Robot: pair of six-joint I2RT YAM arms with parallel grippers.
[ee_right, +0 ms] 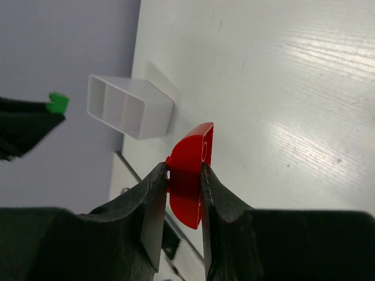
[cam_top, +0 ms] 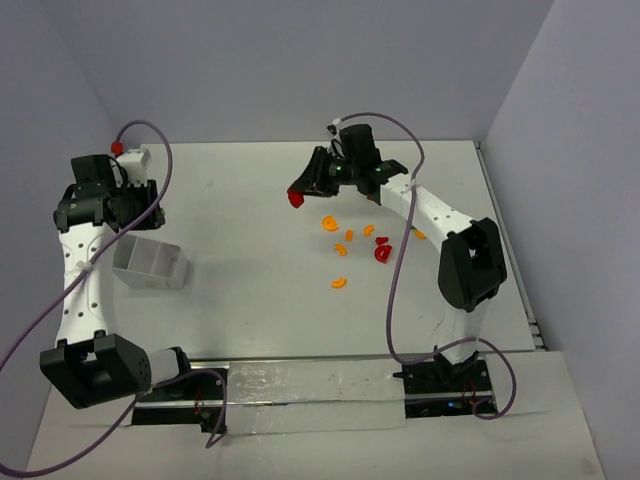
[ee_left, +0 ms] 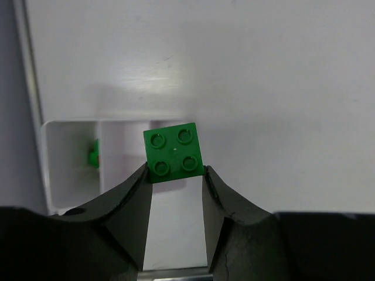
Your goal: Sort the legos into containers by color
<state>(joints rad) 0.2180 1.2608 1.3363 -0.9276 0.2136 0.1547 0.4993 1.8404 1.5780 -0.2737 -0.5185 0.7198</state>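
In the left wrist view, the left pincer (ee_left: 176, 173) was clenched on a green square four-stud plastic block (ee_left: 174, 152). Its two black fingertips pinched the block's lower edge at the frame's centre. Behind it, at lower left, lay the white three-compartment plastic tray (ee_left: 64, 181), with one small green piece (ee_left: 92, 154) in the leftmost compartment in view.

From overhead, the left arm rose from its base at lower left, folded at the elbow, and ran up to a wrist bent at upper left. The tray sat just right of its forearm on the white tabletop (cam_top: 250, 300). The right arm reached from lower right up and leftward to upper centre. There the right pincer (cam_top: 300, 192) grasped a red plastic half-disc (cam_top: 295, 199). Orange curved pieces (cam_top: 329, 223) and two red pieces (cam_top: 382, 253) lay scattered right of centre, below that pincer.
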